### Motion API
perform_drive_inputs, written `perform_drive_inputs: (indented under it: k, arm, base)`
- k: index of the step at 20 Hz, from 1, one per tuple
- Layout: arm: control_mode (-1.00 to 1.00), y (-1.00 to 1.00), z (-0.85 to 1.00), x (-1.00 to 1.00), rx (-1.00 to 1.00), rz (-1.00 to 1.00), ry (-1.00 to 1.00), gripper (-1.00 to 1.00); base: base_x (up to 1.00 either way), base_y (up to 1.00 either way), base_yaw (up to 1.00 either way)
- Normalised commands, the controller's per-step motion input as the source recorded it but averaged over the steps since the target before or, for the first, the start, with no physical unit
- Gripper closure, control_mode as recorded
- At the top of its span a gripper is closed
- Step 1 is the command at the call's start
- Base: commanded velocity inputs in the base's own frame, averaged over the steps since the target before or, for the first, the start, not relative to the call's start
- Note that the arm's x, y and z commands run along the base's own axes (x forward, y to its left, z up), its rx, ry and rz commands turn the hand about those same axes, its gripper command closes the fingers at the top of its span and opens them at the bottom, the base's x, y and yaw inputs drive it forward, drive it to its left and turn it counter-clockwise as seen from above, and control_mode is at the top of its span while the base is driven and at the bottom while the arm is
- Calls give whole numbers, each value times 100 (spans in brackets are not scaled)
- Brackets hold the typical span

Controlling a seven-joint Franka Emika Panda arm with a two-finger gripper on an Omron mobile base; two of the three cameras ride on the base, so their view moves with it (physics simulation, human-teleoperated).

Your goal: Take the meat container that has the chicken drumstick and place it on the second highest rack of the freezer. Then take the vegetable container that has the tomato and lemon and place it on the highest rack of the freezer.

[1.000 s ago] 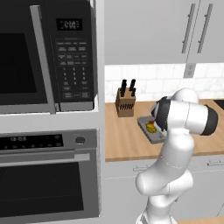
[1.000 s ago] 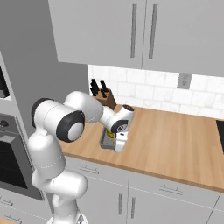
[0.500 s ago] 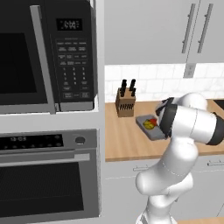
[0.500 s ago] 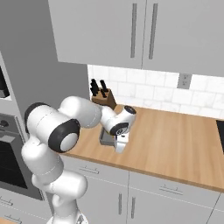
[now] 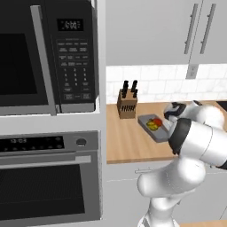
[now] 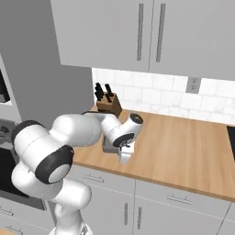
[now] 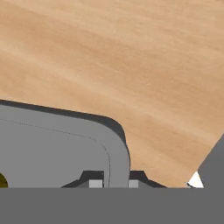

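The vegetable container [image 5: 148, 122] is a dark-grey tray lying on the wooden counter [image 6: 183, 151]. In it sit the red tomato [image 5: 158, 121] and the yellow lemon [image 5: 152, 126]. My gripper [image 7: 114, 180] is at the tray's rounded corner, with one fingertip inside the wall and one outside, shut on the rim [image 7: 119, 144]. From the right base view the gripper [image 6: 124, 158] points down at the tray's near end [image 6: 108, 148], which my forearm mostly hides. A sliver of lemon [image 7: 1, 180] shows at the hand view's left edge. The meat container and the freezer are out of view.
A knife block [image 5: 127, 104] stands against the tiled wall just behind the tray. A microwave [image 5: 48, 57] and a wall oven [image 5: 48, 177] fill the tall unit to the left. Upper cabinets [image 6: 151, 32] hang over the counter, which runs bare to the right.
My elbow has swung out to the right and the forearm has rolled. The hand has stayed at the tray's corner, and the tray has hardly shifted.
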Motion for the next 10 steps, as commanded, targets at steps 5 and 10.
perform_drive_inputs:
  k: [5, 10]
  arm:
    - [-100, 0, 80, -45, 3, -1, -2, 100]
    - [-100, 1, 99, -61, 1, 0, -1, 100]
  base:
    - [0, 0, 0]
    - [0, 0, 0]
